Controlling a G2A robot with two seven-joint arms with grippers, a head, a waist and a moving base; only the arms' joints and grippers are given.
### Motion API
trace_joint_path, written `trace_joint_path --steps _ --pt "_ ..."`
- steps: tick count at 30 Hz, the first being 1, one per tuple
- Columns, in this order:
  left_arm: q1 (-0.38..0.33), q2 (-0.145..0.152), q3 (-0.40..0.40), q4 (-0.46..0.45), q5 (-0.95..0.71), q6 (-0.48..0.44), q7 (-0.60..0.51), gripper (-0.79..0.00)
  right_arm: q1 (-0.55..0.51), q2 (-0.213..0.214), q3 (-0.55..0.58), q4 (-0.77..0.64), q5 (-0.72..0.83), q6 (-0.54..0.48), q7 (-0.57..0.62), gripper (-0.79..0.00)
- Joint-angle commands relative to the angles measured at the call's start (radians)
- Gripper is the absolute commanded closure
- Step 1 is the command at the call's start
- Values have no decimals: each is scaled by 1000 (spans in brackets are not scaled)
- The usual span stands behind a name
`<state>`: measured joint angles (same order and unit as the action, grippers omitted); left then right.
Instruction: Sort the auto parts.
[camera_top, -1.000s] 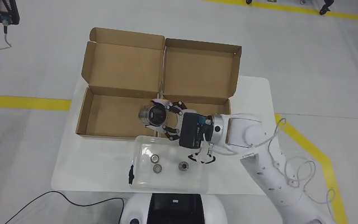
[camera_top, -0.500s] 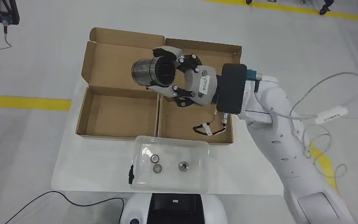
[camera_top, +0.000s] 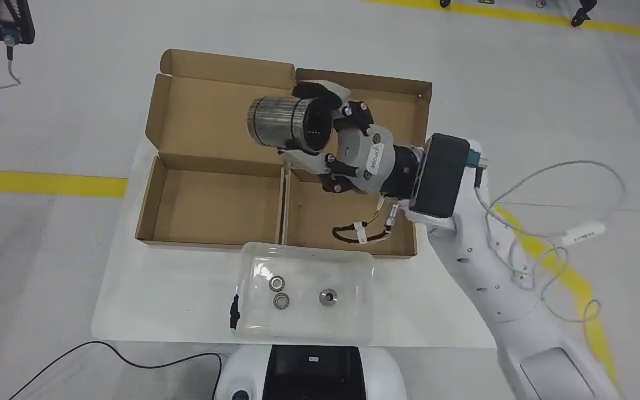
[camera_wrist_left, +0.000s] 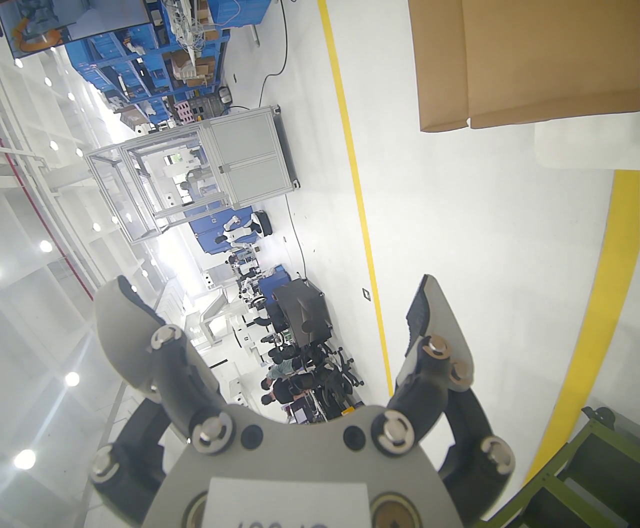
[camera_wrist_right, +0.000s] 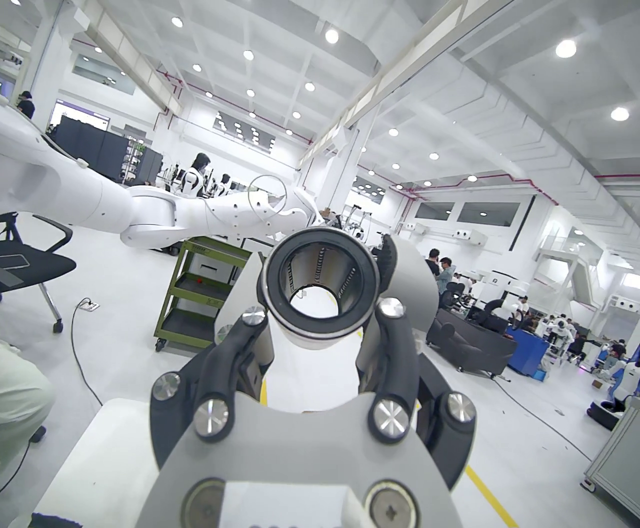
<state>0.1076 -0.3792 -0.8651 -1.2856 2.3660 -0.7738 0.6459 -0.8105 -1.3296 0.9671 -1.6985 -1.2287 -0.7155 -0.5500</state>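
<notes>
A ribbed metal cylinder (camera_top: 272, 120) with a hollow bore hangs high above the cardboard box (camera_top: 150, 205), over the join of its two back flaps. My right gripper (camera_top: 305, 125) is shut on it, one finger on each side. In the right wrist view the cylinder (camera_wrist_right: 320, 332) faces the camera end-on between the fingers (camera_wrist_right: 400, 280), against the room behind. A clear plastic bin (camera_top: 355, 262) at the table's front holds three small round metal parts (camera_top: 281, 292). My left gripper (camera_wrist_left: 272, 300) is open and holds nothing, above bare floor, with a box flap (camera_wrist_left: 525, 60) at that view's edge.
The box has two open compartments side by side, left (camera_top: 210, 205) and right (camera_top: 330, 205), with flaps standing at the back. The white table (camera_top: 445, 190) has free room to the right of the box. A black cable (camera_top: 60, 360) lies on the floor at front left.
My right gripper has lifted the cylinder from well above the box's left compartment to high above the back flaps. It then shifted a little to the right.
</notes>
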Motion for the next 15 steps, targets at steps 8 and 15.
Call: trace_joint_path --steps 8,15 --pt "0 0 0 0 0 0 0 -785 -74 8 52 -40 -34 33 -46 0" --pt "0 0 0 0 0 0 0 -785 -131 20 102 -95 -47 13 -35 0"
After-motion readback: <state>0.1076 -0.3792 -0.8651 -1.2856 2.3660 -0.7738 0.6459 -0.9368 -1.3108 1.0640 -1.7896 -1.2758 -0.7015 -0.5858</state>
